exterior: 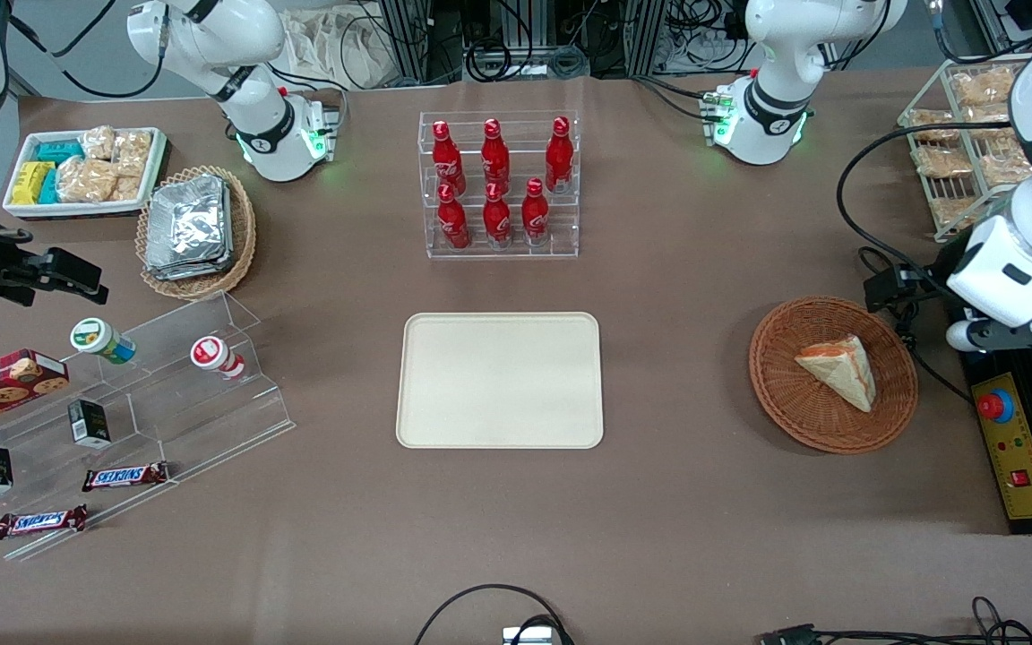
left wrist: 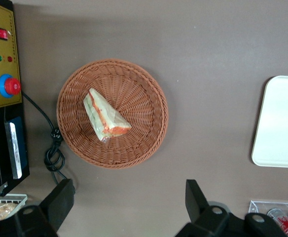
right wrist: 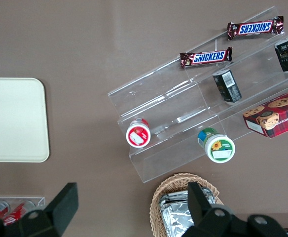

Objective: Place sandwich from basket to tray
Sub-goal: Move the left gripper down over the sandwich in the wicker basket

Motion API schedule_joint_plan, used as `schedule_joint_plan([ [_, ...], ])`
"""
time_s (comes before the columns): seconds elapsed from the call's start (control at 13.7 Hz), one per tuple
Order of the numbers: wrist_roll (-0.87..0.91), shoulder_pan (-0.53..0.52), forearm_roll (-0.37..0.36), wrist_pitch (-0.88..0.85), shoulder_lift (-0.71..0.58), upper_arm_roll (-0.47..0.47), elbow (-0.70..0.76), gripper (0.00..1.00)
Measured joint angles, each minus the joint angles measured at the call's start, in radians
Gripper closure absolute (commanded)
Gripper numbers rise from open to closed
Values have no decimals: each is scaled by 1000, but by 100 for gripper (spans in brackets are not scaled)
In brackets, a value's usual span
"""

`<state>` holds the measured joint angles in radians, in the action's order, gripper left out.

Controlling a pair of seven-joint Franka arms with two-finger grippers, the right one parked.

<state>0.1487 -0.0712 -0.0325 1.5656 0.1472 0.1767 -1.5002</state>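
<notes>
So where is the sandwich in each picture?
Front view: the sandwich lies in the basket, toward the working arm's end of the table.
Left wrist view: sandwich in the basket, below the open hand.
Right wrist view: not there.
Shared landmark: the tray.

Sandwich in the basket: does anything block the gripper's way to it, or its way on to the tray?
Nothing visible does. The sandwich lies wrapped and alone in the basket. The gripper is open, above bare table beside the basket. Only bare table lies between the basket and the tray, which holds nothing.
</notes>
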Motion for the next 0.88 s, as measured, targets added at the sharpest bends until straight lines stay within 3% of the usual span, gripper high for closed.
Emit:
schedule_joint_plan([
  [0.58, 137, -3, -3, -12, 53, -16, 2, 0],
  [0.88, 191, -93, 8, 159, 90, -34, -138, 0],
])
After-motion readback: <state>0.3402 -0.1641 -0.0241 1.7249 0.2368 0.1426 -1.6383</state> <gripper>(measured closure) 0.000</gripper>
